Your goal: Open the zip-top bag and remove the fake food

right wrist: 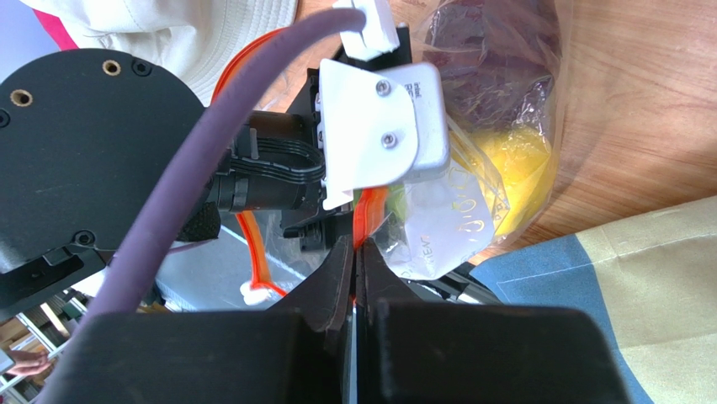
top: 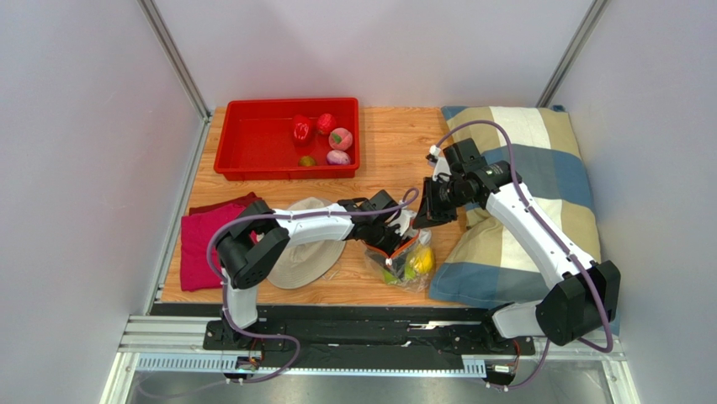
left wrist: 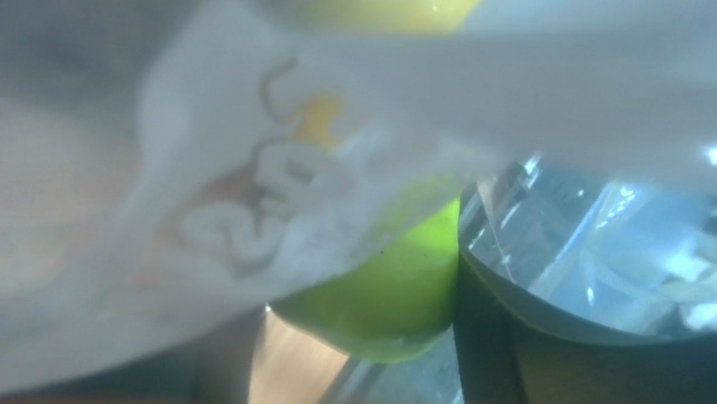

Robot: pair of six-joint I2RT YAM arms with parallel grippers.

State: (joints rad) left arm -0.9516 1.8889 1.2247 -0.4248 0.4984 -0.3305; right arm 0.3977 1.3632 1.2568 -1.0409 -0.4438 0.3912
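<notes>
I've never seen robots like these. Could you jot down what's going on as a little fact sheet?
Zip-top bag: on the table, yellow fruit and green fruit inside
Right gripper: shut on the bag's orange zipper strip
Left gripper: at the bag's mouth, grip unclear
Red bin: several toy foods
Nearby: hat, pink cloth, pillow

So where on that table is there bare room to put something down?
Bare wood lies between the red tray and the pillow, and the tray's left half is free. It is crowded around the bag and hat near the front.
</notes>
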